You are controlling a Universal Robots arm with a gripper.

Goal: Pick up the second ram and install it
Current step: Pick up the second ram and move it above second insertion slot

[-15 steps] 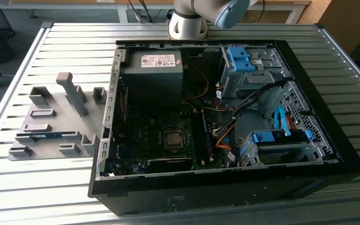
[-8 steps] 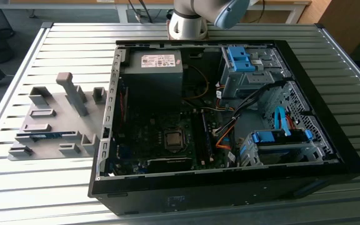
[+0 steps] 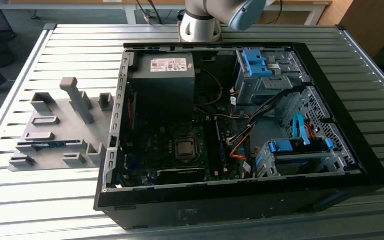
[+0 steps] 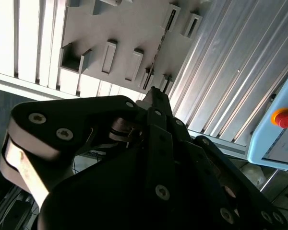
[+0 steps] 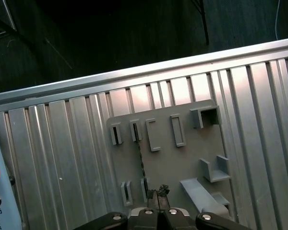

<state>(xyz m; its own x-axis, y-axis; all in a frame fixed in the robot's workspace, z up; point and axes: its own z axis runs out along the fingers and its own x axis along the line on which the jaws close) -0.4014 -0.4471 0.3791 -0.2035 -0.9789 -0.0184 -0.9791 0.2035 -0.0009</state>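
Black jointed gripper (image 4: 154,93): closest in the second wrist view, its fingertips drawn together with nothing between them, hanging well above the table.
Second ram (image 4: 158,50): a long, thin circuit-board stick, seen edge-on as a dark line. It stood in the holders of the flat grey plastic fixture plate (image 4: 134,24), beyond the fingertips and well apart from them.
Red round stop button (image 4: 283,117): sat on a pale pendant off to one side, clear of the work.
First wrist view, gripper (image 5: 157,192): tips met, empty, roughly in line with the stick.
First wrist view, second ram (image 5: 141,160): ran narrow edge up between small slots on the fixture plate (image 5: 182,163), which lay on the ribbed aluminium table (image 5: 62,158).
Exterior view, second ram (image 3: 48,145): showed blue-green, low in its holder on the fixture plate (image 3: 65,132), which lay just beside the open black computer case (image 3: 245,207), on the exterior view's left.
Exterior view, arm (image 3: 205,22): its grey base stood beyond the case's far wall.
Memory slots (image 3: 217,145): long and dark, beside the processor socket; whether one was filled could not be told.
Risk, strike: the target was very thin, so closed or off-line tips would likely hit the board's top edge.
Risk, jam: a skewed pinch could cock the stick in its holders, then jam or drop it.
Risk, snag: the orange and black cables (image 3: 242,135) near the slots might catch it.
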